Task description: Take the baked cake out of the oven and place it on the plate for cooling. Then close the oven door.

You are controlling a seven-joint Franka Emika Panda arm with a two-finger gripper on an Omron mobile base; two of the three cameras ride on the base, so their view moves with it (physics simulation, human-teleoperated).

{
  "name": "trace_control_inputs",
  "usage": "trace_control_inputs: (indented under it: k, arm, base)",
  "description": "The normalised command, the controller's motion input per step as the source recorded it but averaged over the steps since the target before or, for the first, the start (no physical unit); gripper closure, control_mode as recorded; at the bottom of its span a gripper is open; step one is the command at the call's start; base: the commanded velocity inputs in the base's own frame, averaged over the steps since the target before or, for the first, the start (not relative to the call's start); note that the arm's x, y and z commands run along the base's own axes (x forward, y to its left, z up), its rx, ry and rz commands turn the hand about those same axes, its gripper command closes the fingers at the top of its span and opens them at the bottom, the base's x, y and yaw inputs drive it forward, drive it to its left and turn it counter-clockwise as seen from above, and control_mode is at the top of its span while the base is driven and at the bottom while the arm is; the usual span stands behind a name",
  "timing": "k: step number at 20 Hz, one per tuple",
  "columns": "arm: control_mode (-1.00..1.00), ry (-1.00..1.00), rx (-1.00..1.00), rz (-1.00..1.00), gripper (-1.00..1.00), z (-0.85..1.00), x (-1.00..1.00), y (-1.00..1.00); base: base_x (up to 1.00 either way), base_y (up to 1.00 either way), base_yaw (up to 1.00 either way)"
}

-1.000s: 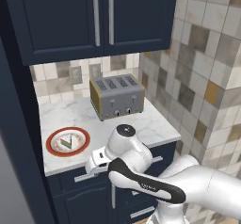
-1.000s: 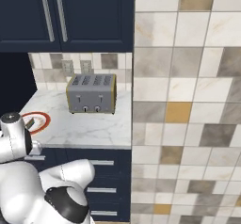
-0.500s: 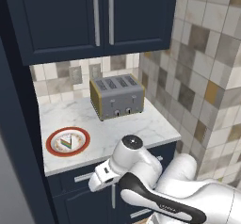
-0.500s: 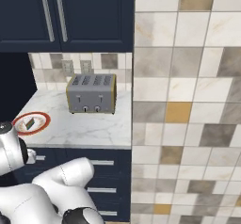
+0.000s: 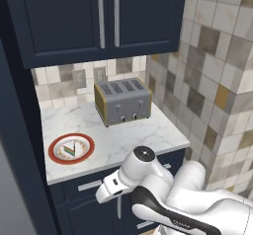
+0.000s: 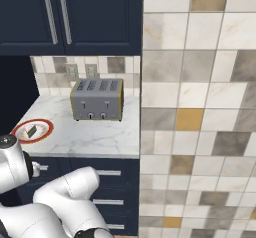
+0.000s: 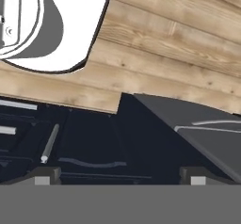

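Item: slice of layered cake point(image 5: 72, 149) sitting on round red-rimmed plate point(image 5: 55, 156), 9 o'clock on white marble counter point(image 5: 133, 135), cooling. I am keeping the gripper point(image 7: 120, 175) spread, empty, aiming at the dark oven door point(image 7: 207, 133).

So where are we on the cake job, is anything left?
Done: a cake slice sits on the red-rimmed plate on the marble counter, left of the toaster. In hand: nothing; the gripper is open and low, facing dark cabinet fronts and wood floor. Left: closing the oven door; its state can't be judged here.
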Motion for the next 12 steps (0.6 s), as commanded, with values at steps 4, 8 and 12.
trace_control_inputs:
  k: [4,8,12]
  arm:
    - [-1.00,0.00,0.00,0.00,-1.00,0.00,0.00,0.00]
    - [-1.00,0.00,0.00,0.00,-1.00,0.00,0.00,0.00]
    - [1.00,0.00,0.00,0.00,-1.00,0.00,0.00,0.00]
  base:
    - [0.00,0.00,0.00]
    - [0.00,0.00,0.00]
    - [0.00,0.00,0.00]
